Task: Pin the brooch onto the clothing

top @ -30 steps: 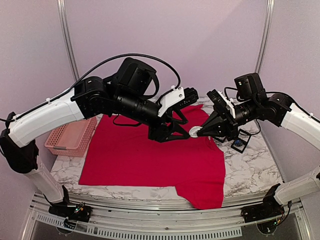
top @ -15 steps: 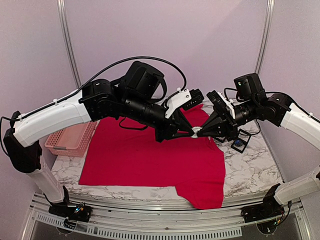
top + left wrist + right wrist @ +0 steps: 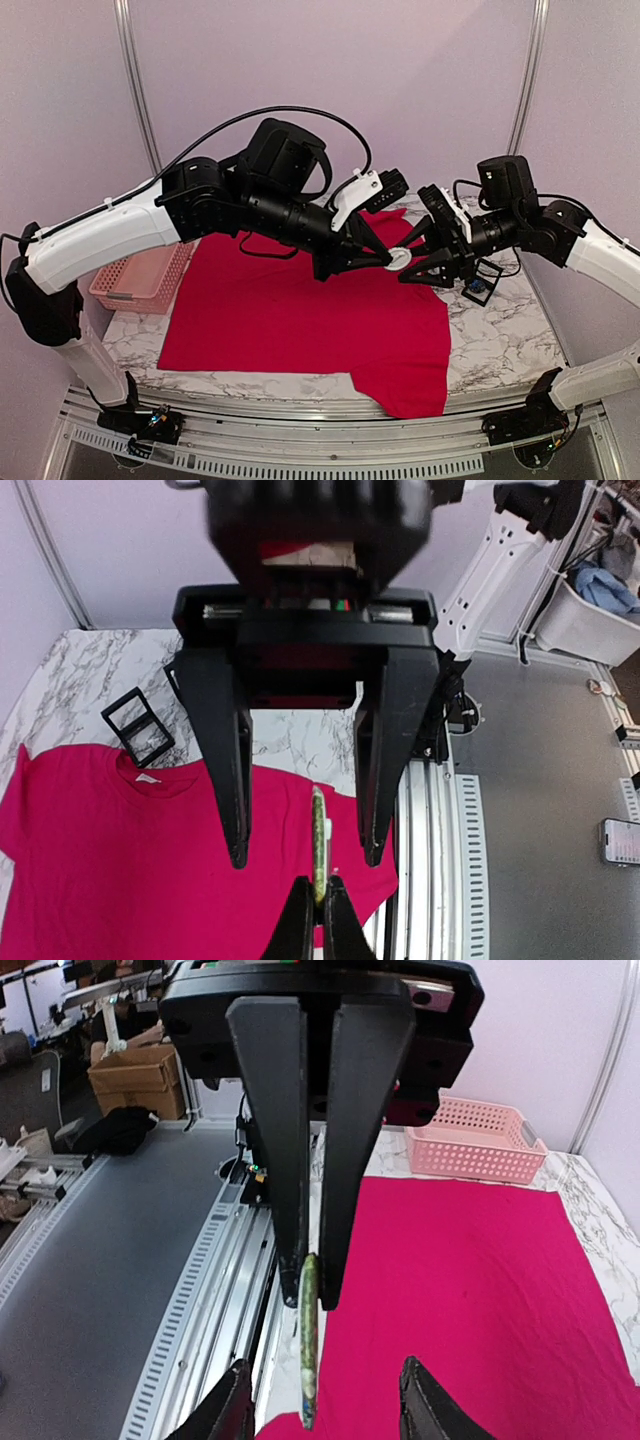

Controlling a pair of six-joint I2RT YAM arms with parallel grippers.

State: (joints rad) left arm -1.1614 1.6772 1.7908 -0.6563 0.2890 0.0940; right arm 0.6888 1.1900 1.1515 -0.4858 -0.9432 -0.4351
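Over the red T-shirt [image 3: 300,310] lying flat on the marble table [image 3: 500,350], a mid-air handover is taking place. To do it well, I judge, the right gripper [image 3: 414,262], its jaws standing apart, should be backing straight off without brushing the brooch [image 3: 400,259], while the left gripper [image 3: 392,262] should be pinching the brooch's edge firmly between its closed fingertips. The brooch is sitting edge-on, sticking out past the left fingertips and lying between the right gripper's spread fingers without visibly touching either, and it is hanging well clear of the cloth, over the side of the shirt nearer the right arm.
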